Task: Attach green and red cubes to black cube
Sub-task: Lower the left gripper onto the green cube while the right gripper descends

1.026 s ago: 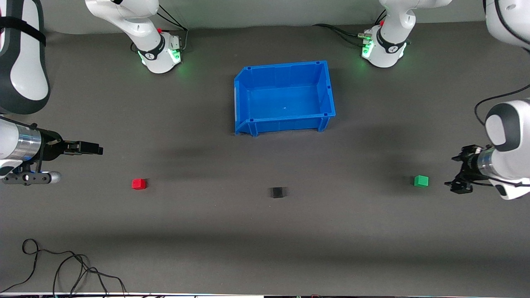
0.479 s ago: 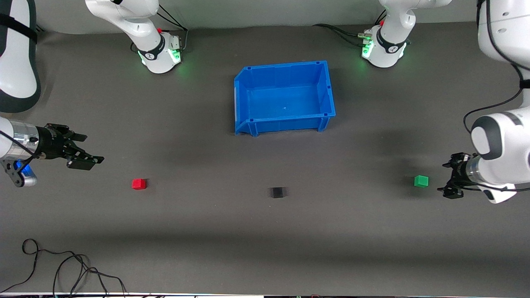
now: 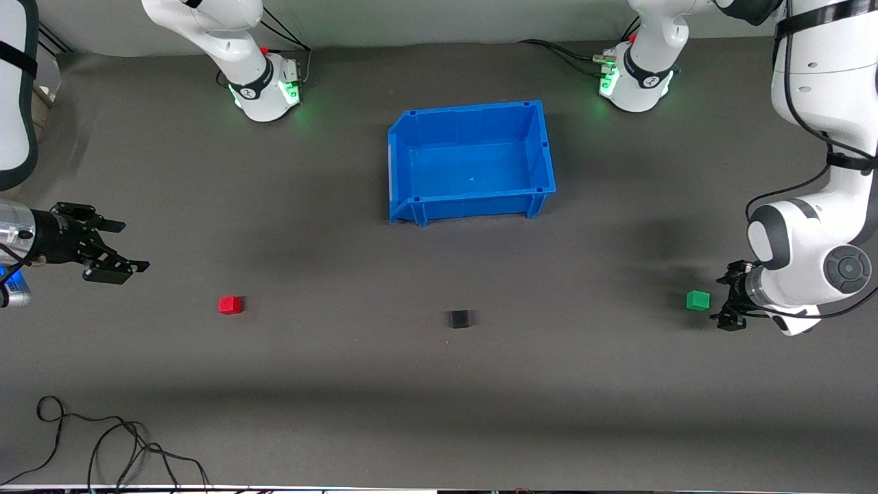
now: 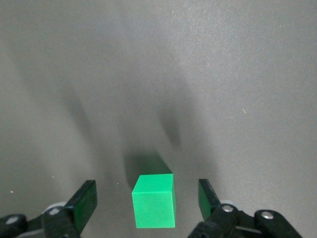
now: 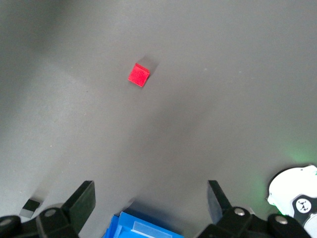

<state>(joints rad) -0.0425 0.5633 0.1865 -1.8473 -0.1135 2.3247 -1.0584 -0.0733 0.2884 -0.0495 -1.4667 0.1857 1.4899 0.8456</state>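
Note:
The green cube (image 3: 697, 300) sits on the grey table at the left arm's end. My left gripper (image 3: 727, 302) is low beside it and open; in the left wrist view the green cube (image 4: 154, 201) lies between the spread fingertips, touching neither. The black cube (image 3: 459, 319) sits mid-table, nearer the front camera than the bin. The red cube (image 3: 230, 304) sits toward the right arm's end. My right gripper (image 3: 118, 245) is open and empty, up over the table at the right arm's end. The right wrist view shows the red cube (image 5: 139, 75) and the black cube (image 5: 31, 206).
A blue bin (image 3: 472, 204), empty, stands mid-table between the arm bases and the black cube; its corner shows in the right wrist view (image 5: 143, 229). A black cable (image 3: 103, 442) lies at the table's front edge near the right arm's end.
My left gripper has moved toward the green cube and now stands right beside it. My right gripper has turned and drawn back toward the right arm's end. The cubes have not moved.

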